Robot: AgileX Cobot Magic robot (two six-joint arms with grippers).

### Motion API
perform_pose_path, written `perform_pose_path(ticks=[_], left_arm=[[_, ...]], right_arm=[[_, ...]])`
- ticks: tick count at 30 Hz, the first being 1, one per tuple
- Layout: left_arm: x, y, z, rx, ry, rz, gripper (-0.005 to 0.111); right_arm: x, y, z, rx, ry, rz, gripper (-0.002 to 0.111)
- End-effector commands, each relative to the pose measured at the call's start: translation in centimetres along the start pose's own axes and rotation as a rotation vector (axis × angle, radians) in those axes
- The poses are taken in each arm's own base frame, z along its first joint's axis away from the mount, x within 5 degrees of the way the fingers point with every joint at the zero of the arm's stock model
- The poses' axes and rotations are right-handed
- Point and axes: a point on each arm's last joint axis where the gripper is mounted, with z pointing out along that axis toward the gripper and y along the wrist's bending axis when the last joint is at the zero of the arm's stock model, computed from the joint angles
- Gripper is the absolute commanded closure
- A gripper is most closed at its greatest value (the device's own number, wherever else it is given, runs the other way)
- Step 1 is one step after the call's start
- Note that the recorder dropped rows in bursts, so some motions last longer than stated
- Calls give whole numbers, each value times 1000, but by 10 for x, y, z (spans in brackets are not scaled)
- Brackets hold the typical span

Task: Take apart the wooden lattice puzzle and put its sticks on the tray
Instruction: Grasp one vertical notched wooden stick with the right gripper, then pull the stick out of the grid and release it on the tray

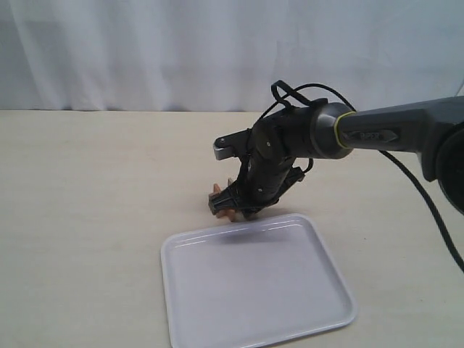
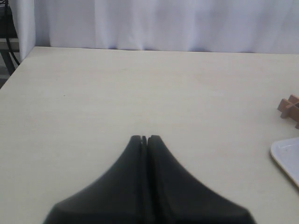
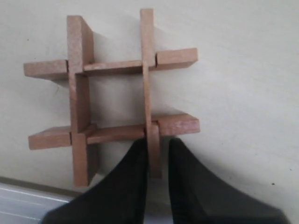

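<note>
The wooden lattice puzzle point(image 3: 114, 66) lies assembled on the table as a reddish-brown hash of four sticks, just beyond the middle of the white tray's far edge. My right gripper point(image 3: 158, 142) points down on it, its jaws narrowly apart astride the end of one stick point(image 3: 152, 156). One finger touches that stick; a small gap shows at the other. In the exterior view the right gripper point(image 1: 230, 205) hides most of the puzzle point(image 1: 217, 191). My left gripper point(image 2: 145, 137) is shut on nothing, over bare table; the puzzle point(image 2: 289, 108) sits far off to its side.
A white curtain hangs behind the table. The tray's corner point(image 2: 287, 156) shows at the edge of the left wrist view, and its rim point(image 3: 28, 205) lies close beside the puzzle. The right arm point(image 1: 391, 134) reaches in from the right with a cable trailing.
</note>
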Motion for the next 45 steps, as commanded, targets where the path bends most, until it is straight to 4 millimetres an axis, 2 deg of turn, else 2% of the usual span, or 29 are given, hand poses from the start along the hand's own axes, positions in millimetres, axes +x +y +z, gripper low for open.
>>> perform_pose_path(ticks=[1,9,16,26,32,38,41,45], left_arm=[[0,0,0,-2,-6,6,107],[0,0,0,-2,-6,6,107],[0,0,0,-2,-6,6,107],[0,0,0,-2,-6,6,107],[0,0,0,-2,-6,6,107],[0,0,0,-2,-6,6,107],[0,0,0,-2,-6,6,107],[0,0,0,-2,-6,6,107]], right_arm=[[-2,-1,-2,0,-6,-6,104],[-2,-1,-3,1,-3,-15,104],[-5,-1,-14,1,-19,-14,104],[-10,-3,-46,2,-50,-16,104],[-12,-6,-85,5,-81,-41,104],[9,-9,-105,4,-83,-77,104],[28,-11,-104,4,-58,-89,104],[56,-14,-92,10,-6,-101,104]])
